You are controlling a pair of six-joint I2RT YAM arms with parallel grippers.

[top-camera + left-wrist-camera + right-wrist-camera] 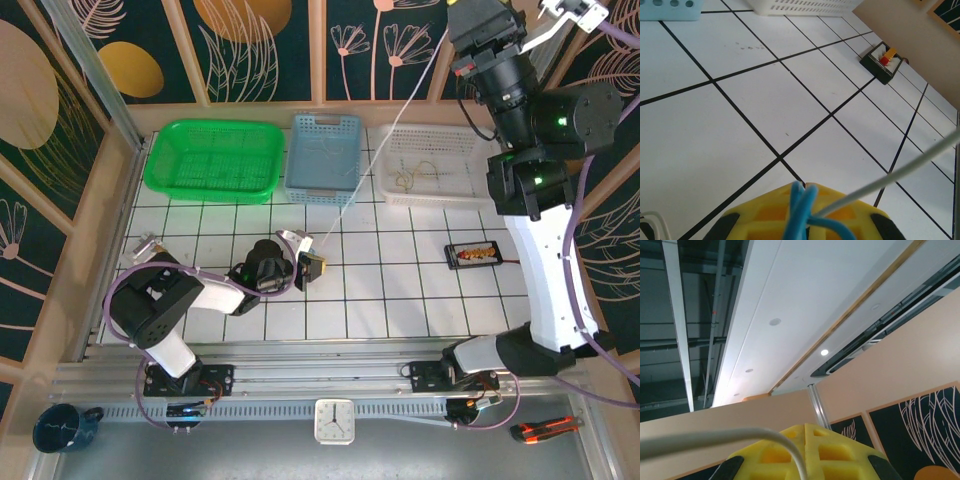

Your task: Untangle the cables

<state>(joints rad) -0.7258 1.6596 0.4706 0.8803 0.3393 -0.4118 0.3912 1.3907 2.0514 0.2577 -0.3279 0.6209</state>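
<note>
Grip | left fingers (312,265) pinch blue cable (799,210) | white cable (385,135) runs taut from there up to right fingers (815,450), pinched

The white cable (705,439) arcs across the yellow fingers (840,460), pale ceiling (805,295) overhead.

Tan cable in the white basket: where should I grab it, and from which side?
Take the tan cable at the denser bunch toward its left end, coming straight down from above. It lies flat on the floor of the white basket, and the basket walls would likely block a sideways approach. A fingertip pinch seems best, since the wire is thin.
</note>
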